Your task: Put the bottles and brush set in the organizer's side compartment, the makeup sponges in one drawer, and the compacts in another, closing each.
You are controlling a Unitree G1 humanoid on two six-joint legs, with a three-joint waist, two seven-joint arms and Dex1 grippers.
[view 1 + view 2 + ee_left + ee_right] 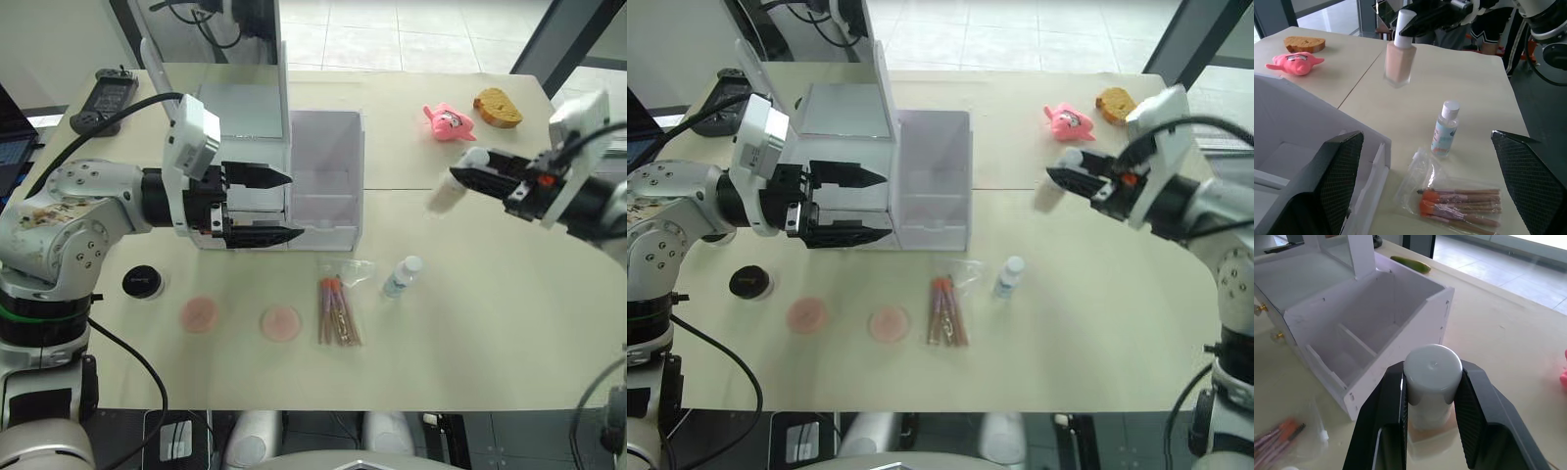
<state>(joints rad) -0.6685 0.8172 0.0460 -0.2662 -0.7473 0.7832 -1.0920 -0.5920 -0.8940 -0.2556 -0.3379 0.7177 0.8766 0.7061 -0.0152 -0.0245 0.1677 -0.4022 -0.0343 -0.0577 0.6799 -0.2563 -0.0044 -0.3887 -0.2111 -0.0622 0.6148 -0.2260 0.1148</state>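
The white-grey organizer (250,108) stands at the back left with its mirror lid upright. Its translucent side compartment (328,162) is on its right side. My left gripper (276,206) is open in front of the drawers, holding nothing. To the right of the organizer, my right gripper (462,174) is shut on the white cap of the cream-beige bottle (1399,61), which hangs above the table. On the table lie the clear bottle (402,276), the bagged brush set (338,311), two pink makeup sponges (200,314) (281,323) and one black-topped compact (143,282).
A pink plush toy (449,121) and a brown bread-shaped item (498,108) lie at the back right. A black handheld device (103,98) sits at the back left corner. The table's front edge runs just below the sponges.
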